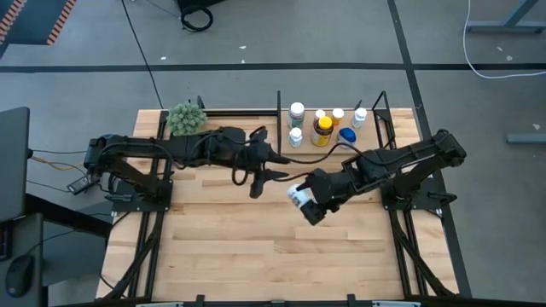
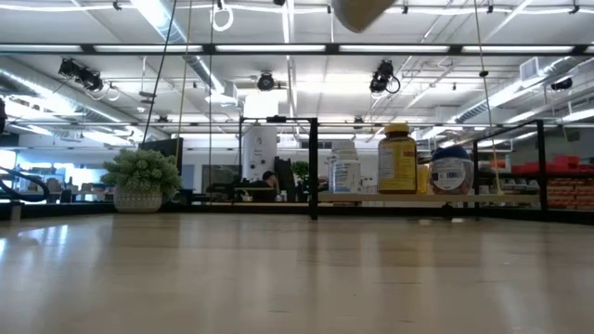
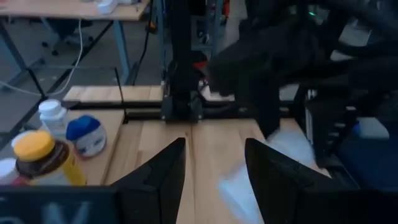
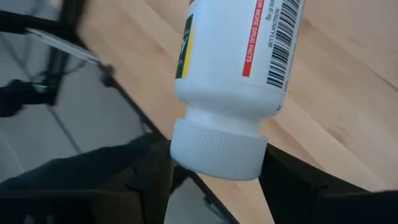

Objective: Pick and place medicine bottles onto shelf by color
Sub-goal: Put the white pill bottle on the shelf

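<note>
My right gripper [image 1: 309, 203] is shut on a white medicine bottle [image 1: 299, 195] with a white cap and holds it above the middle of the table. In the low view only the bottle's end [image 2: 362, 11] shows, at the top. My left gripper [image 1: 258, 176] stands open just to the left of it with nothing between its fingers [image 3: 214, 149]. Several other bottles stand upright on the shelf [image 2: 520, 197] at the far edge, among them a wide amber one with a yellow lid [image 1: 322, 130], a blue-lidded one [image 1: 347, 135] and a white-capped one [image 1: 296, 111]. My right gripper pinches the bottle's ribbed white cap [image 4: 217, 152] between its two fingers, one on each side. The fingers slant downward. The bottle's body [image 4: 242, 50] sticks out ahead of the fingers, tilted and lifted clear of the table.
A green fuzzy plant [image 1: 186, 118] in a pot stands at the far left corner. Black upright posts [image 1: 279, 102] frame the shelf. The near half of the plank table [image 1: 273, 256] lies bare in front of both arms.
</note>
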`<state>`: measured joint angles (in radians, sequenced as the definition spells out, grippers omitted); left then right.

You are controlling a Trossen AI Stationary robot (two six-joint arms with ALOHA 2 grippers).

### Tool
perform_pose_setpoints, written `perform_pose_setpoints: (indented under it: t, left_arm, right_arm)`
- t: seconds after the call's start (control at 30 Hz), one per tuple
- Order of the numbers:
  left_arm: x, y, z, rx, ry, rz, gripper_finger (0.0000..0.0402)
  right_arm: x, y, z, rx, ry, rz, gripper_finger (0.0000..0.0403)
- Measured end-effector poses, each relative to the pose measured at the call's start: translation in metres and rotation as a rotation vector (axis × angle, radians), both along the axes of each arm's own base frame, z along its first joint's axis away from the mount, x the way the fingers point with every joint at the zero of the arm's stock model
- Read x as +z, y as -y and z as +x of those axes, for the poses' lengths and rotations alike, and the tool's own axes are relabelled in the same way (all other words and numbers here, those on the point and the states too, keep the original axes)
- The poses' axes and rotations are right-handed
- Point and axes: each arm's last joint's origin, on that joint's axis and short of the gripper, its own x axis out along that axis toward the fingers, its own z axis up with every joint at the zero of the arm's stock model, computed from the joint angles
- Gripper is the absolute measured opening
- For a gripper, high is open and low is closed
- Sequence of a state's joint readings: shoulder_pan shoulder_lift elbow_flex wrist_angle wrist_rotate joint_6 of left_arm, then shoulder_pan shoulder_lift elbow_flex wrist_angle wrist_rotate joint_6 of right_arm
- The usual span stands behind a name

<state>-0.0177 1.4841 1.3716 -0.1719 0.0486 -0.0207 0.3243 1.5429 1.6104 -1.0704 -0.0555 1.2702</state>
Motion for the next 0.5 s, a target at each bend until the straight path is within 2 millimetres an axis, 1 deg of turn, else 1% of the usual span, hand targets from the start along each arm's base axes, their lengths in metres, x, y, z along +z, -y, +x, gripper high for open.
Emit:
perform_pose_setpoints:
  t: [0.13, 0.23, 0.33, 0.5]
  left_arm:
    - [-0.009, -0.002, 0.008, 0.008, -0.020, -0.003, 0.0172]
    - [-0.016, -0.002, 0.013, 0.020, -0.049, -0.035, 0.0172]
    - [-0.022, -0.001, 0.015, 0.023, -0.087, -0.043, 0.0172]
    - [-0.025, 0.000, 0.014, 0.018, -0.113, -0.042, 0.0172]
  right_arm:
    - [0.005, 0.003, 0.009, 0.024, 0.105, -0.019, 0.0218]
    - [0.007, 0.008, 0.013, 0.020, 0.149, -0.035, 0.0218]
    - [0.008, 0.013, 0.016, 0.013, 0.165, -0.043, 0.0218]
    - [0.011, 0.017, 0.014, 0.027, 0.182, -0.057, 0.0218]
